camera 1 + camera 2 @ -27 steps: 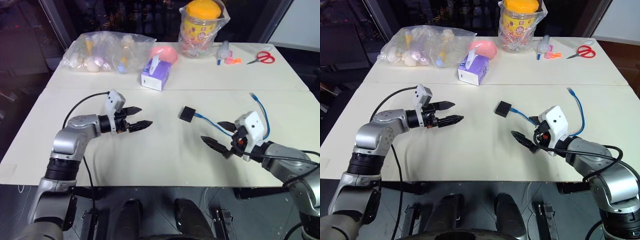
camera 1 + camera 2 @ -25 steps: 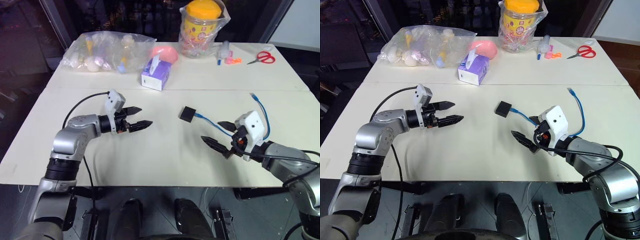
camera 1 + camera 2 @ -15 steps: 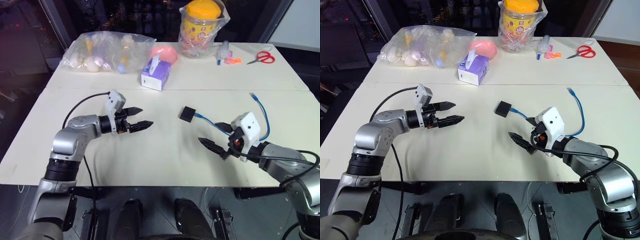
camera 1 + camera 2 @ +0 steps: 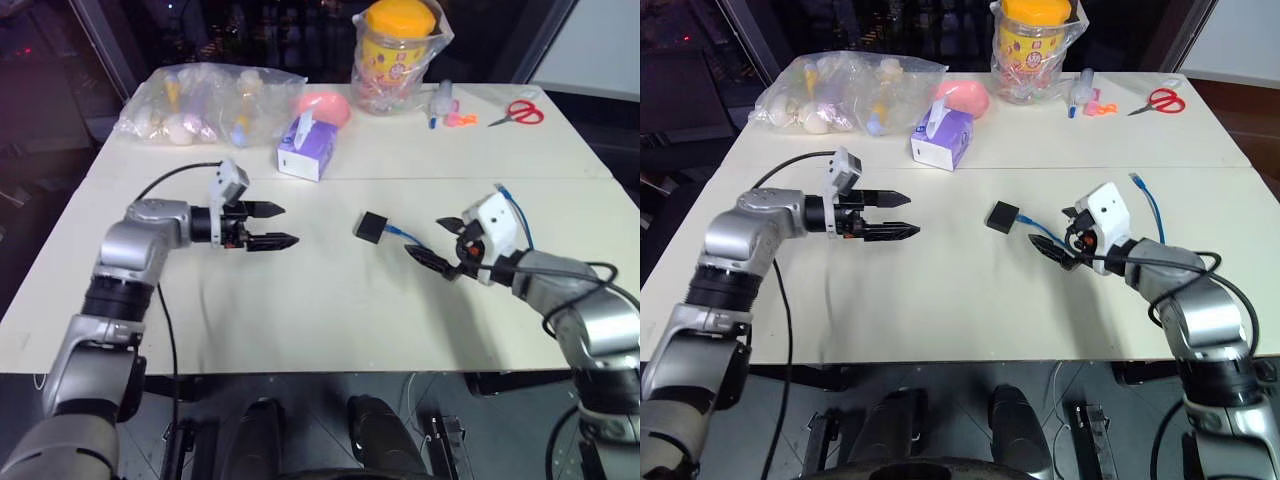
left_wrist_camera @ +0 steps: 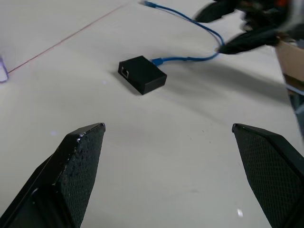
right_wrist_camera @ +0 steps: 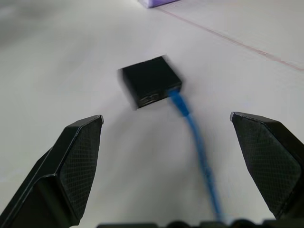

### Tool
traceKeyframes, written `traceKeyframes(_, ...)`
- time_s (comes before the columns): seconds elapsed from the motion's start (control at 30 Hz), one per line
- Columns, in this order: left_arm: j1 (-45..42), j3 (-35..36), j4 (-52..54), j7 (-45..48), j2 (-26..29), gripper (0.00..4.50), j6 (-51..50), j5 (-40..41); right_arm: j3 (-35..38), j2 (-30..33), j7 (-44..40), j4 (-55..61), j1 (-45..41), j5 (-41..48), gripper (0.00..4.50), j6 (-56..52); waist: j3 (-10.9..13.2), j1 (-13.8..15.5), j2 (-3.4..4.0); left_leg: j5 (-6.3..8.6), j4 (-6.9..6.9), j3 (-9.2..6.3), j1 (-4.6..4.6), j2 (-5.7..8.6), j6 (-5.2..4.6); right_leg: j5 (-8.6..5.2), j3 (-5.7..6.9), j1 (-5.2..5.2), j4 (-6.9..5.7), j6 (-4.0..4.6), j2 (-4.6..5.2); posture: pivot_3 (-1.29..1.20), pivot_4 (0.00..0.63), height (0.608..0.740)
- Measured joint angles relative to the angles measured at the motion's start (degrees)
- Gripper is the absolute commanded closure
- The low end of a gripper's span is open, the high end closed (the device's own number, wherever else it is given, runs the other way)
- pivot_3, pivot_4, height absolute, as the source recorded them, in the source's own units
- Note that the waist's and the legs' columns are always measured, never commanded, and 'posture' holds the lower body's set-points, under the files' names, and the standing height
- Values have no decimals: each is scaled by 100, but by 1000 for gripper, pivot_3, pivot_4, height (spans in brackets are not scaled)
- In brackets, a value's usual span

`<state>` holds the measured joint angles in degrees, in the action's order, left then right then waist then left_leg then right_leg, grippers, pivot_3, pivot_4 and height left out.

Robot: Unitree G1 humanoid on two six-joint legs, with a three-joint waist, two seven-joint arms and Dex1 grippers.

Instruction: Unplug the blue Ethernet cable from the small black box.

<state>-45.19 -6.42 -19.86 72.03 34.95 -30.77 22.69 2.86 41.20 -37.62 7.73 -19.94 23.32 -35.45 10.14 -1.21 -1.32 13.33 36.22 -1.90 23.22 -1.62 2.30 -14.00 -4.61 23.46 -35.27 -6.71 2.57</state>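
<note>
Matte white covers the bench (image 4: 330, 320), and no writing on it can be read: the yellow-lidded jar (image 4: 396, 50) at the far edge carries a printed label too small to make out, and the purple tissue box (image 4: 307, 150) shows no legible brand.

Left to right: the left gripper (image 4: 282, 226) hangs above the bench's left half with its two black fingers spread wide and nothing between them, pointing toward the middle. It has shifted only slightly since the earlier frame. The small black box (image 4: 371, 227) lies flat near the bench's centre, with the blue Ethernet cable (image 4: 1038, 231) plugged into its side (the plug is still seated). The cable runs right from the box, passes under the right gripper (image 4: 432, 244) and curves back toward the far side, its free plug lying behind that gripper. The right gripper has come closer to the box than before and now faces it along the cable, jaws fully apart, gripping nothing. Red scissors (image 4: 518, 113) lie at the far right corner.
</note>
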Motion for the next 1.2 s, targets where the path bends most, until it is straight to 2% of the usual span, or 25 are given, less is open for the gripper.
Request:
traceKeyframes(0.17, -373, -17, -378, 479, 116, 42, 265, -132, -692, -328, -532, -1953, -1012, -662, 0, 780, 1, 2, 0, 0, -6, 1, 8, 0, 0, 11, 0, 6, 1, -25, 1, 0, 150, 740)
traceKeyframes(0.37, -237, 150, -14, 224, 94, 42, 226, -97, -1179, -1049, -1163, -4388, -2272, -1308, 0, 1725, 2, -49, 1, 0, -5, -2, 5, 0, 0, 12, 1, 8, -16, -28, 1, 0, 150, 740)
traceKeyframes(0.47, -17, 223, 76, 35, 99, 0, 227, -97, -1172, -1236, -1319, -5202, -2663, -1462, 895, 2111, 2, -131, 1, 0, -5, -4, -4, 0, 1, 13, 2, 1, -21, -27, 1, 0, 150, 740)
traceKeyframes(0.63, 224, 291, 256, -136, 96, 0, 118, -76, -1134, -1213, -1590, -5830, -2863, -1705, 3422, 2597, 1, -141, 0, 0, -6, -6, -10, -1, 1, 12, 4, -2, -28, -27, 0, 0, 150, 740)
traceKeyframes(0.7, 224, 316, 321, -172, 96, 0, 102, -73, -1125, -1197, -1749, -5866, -2862, -1751, 4462, 2668, 1, -140, 0, 0, -6, -6, -13, -1, 1, 12, 4, -5, -28, -27, 0, 0, 150, 740)
traceKeyframes(0.83, 220, 321, 331, -211, 16, 0, 102, -72, -1131, -1184, -1829, -5826, -2807, -1892, 4462, 2862, 1, -138, 0, 0, -7, -6, -24, -1, 1, 12, 4, -14, -31, -27, 0, 0, 150, 740)
traceKeyframes(0.9, 161, 318, 197, -209, -115, 0, 107, -72, -1160, -1113, -1625, -5496, -2583, -2113, 4462, 3285, 1, -123, 1, 0, -7, -6, -26, 0, 1, 12, 4, -17, -31, -27, 0, 0, 150, 740)
traceKeyframes(1.03, -388, 738, -728, -231, -736, 0, -273, 385, -1315, -820, -723, -3680, -1651, -2965, 4462, 4698, 4, -103, 2, -1, 4, -8, 10, 6, 2, 8, 4, 16, -44, -35, 5, 0, 150, 740)
traceKeyframes(1.2, -941, 933, -1531, -146, -1245, 0, -448, 621, -1167, -696, -286, -1781, -1241, -3214, 4462, 4817, 4, -151, 1, -1, -5, -9, -5, 6, 3, 7, 1, 16, -58, -34, 0, 0, 150, 740)
